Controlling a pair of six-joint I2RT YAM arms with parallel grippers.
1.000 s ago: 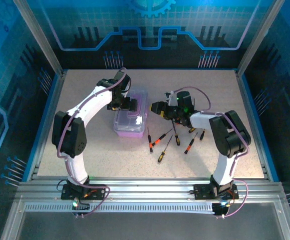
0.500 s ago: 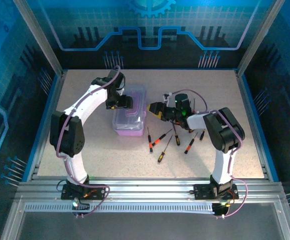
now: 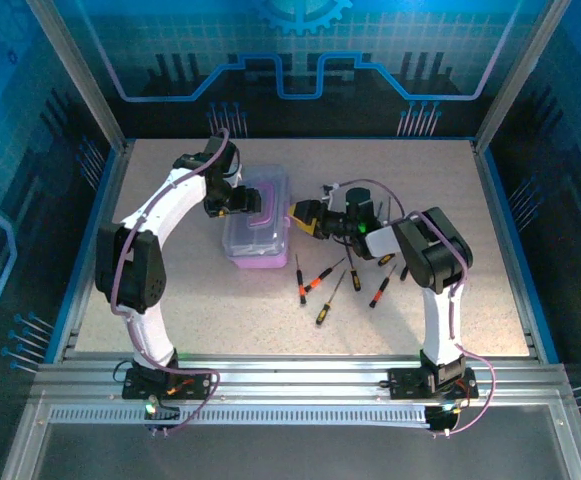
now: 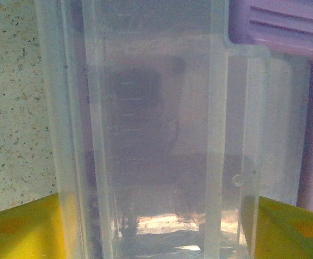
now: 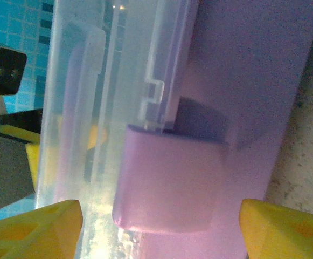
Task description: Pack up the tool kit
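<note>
Both tools at the purple case, with the screwdrivers loose on the table.

The case (image 3: 259, 246) sits toward the far middle of the table (image 3: 220, 310), its clear lid (image 4: 156, 108) on top. The left tool (image 3: 244, 203) comes down over the case's far left part. From its wrist, its yellow fingertips (image 4: 21, 229) stand wide apart with the lid between them, but I cannot tell whether they press on it. The right tool (image 3: 298, 215) is at the case's right side. From its wrist, its fingertips (image 5: 32, 229) are spread to either side of a purple latch (image 5: 169, 181), with a gap on each side, gripping nothing. Several screwdrivers (image 3: 316, 279) with orange, red or yellow handles lie scattered on the table just right of the case and nearer the arms, beside the right arm and outside the case.
</note>
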